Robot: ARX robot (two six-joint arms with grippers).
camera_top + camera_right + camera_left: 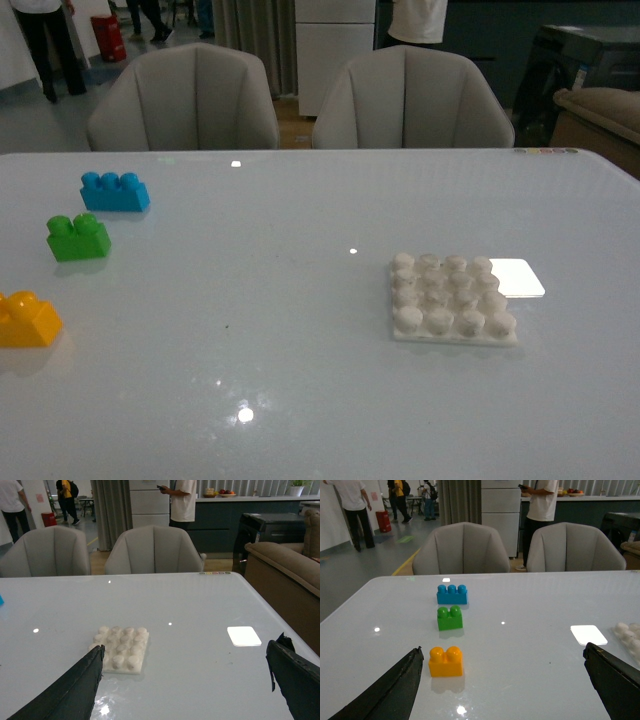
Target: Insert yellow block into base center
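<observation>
Over the table [300,380], the left end effector [502,651] and right end effector [186,649] gape wide, gripping nothing

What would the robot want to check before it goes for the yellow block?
1. Yellow block upright, studs up: ok.
2. Left hand open and empty: ok.
3. Left hand centred on the block: not ok, it sits near one finger.
4. Green block apart from the yellow one: ok.
5. Base studs bare: ok.
6. Right hand open and empty: ok.
</observation>
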